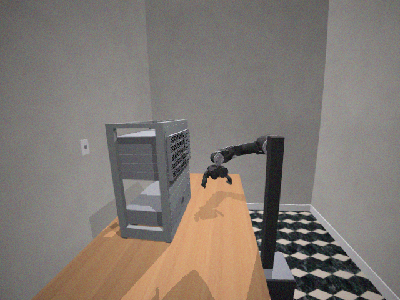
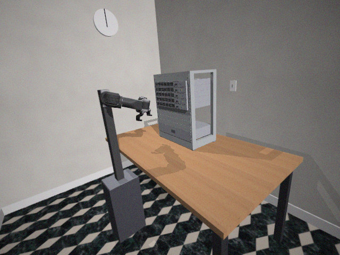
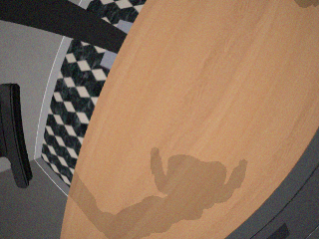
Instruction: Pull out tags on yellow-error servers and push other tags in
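Observation:
A grey open-frame rack [image 1: 150, 179] stands on the wooden table; it also shows in the exterior view [image 2: 185, 107]. Several servers with vented fronts [image 2: 170, 94] fill its upper half, and blank panels sit below. Small lights on the server fronts are too small to tell by colour, and the tags and buttons cannot be made out. My gripper [image 1: 217, 182] hangs open and empty above the table, well in front of the rack and apart from it; it also shows in the exterior view [image 2: 143, 114].
The arm's dark post [image 1: 272, 200] stands on a grey base [image 2: 123, 203] beside the table's edge. The table's far edge lies just beyond my gripper. A checkered floor lies below.

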You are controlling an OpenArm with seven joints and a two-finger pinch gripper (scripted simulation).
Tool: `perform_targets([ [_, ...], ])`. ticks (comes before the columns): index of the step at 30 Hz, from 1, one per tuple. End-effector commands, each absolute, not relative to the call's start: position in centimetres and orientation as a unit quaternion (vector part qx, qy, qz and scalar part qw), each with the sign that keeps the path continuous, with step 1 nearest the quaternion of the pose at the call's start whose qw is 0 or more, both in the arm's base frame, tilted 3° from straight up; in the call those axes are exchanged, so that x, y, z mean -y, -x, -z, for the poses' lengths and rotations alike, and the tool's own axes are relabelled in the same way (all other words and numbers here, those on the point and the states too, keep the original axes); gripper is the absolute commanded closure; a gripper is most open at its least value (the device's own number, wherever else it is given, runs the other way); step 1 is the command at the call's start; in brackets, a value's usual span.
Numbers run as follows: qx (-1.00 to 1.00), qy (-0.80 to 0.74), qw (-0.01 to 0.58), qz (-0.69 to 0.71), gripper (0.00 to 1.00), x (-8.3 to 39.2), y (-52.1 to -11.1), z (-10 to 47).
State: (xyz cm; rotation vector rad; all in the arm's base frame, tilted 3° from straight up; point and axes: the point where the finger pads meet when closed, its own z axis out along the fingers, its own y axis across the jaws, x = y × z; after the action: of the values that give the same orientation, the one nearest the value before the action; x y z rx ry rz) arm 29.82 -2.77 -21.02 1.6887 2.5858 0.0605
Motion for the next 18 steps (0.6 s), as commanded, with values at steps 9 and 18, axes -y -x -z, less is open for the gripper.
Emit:
perform_targets([
  [9,-0.832,-0.551,0.045,-0.040,0.00,3.2,-30.2,20.2],
  [18,-0.823,-0.556,0.085,-0.073,0.00,4.7,-30.4,19.0],
])
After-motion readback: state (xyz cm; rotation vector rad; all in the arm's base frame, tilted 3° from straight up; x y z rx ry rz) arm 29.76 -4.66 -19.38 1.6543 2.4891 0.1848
